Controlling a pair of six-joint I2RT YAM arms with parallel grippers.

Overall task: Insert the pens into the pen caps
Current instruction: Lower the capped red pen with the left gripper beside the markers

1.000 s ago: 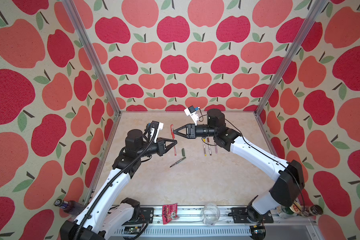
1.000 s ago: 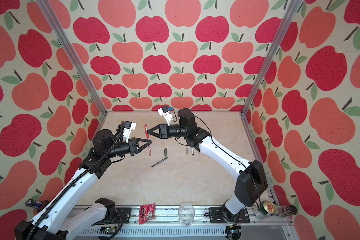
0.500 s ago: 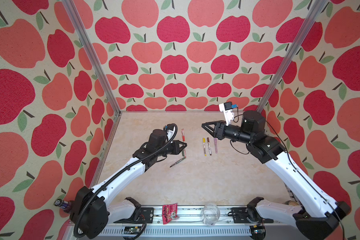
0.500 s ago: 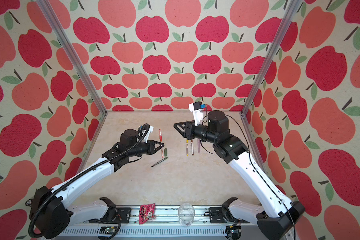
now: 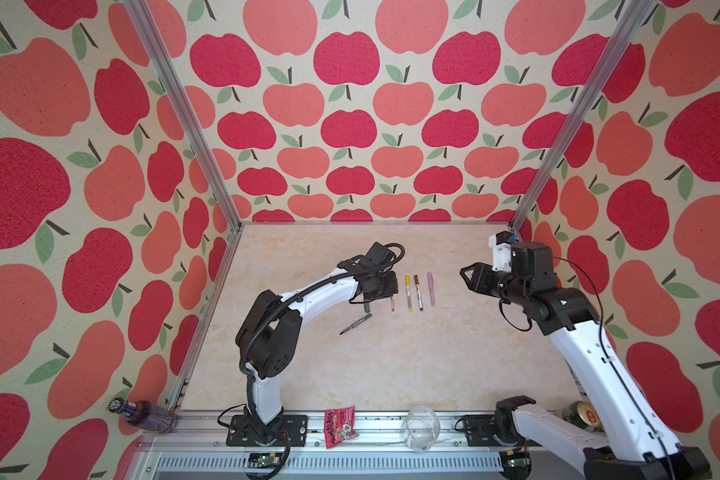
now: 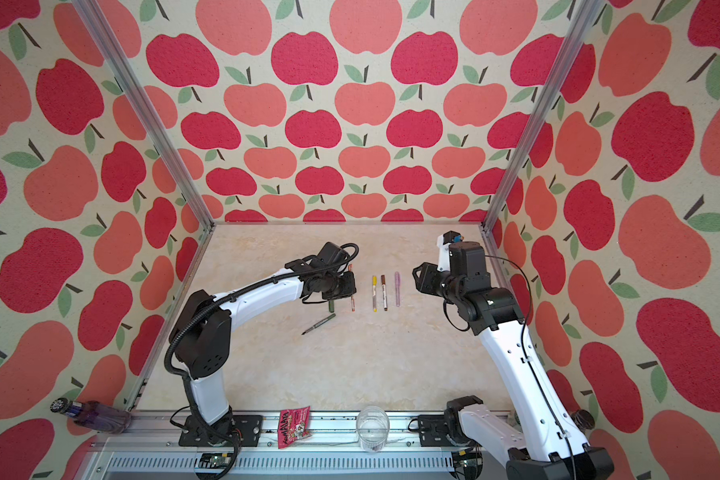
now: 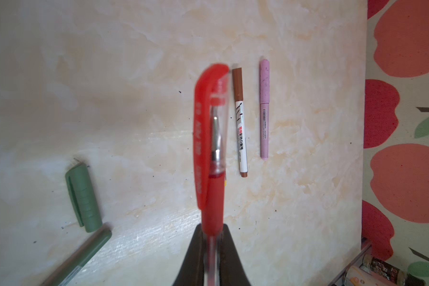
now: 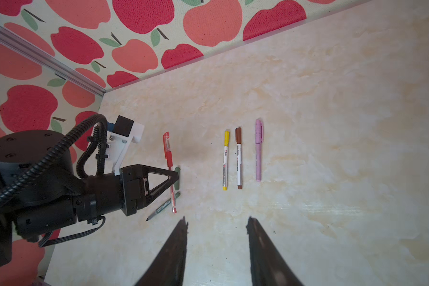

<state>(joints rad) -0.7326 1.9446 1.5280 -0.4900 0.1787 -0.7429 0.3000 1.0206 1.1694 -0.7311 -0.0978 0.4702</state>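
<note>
My left claw (image 8: 176,177) clamps the capped red plastic pen (image 8: 169,158), well above the table (image 8: 332,123), to lie beside the yellow-capped white marker (image 8: 225,161); right claw (image 8: 216,222) spread, empty.

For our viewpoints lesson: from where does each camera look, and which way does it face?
Both top views: high at the front, looking down at the table; left arm and right arm show.
Left wrist: behind the left gripper, facing the red pen it grips; only its jaws show.
Right wrist: behind the open right gripper, facing the left gripper.
Both wrist views share the brown pen.
</note>
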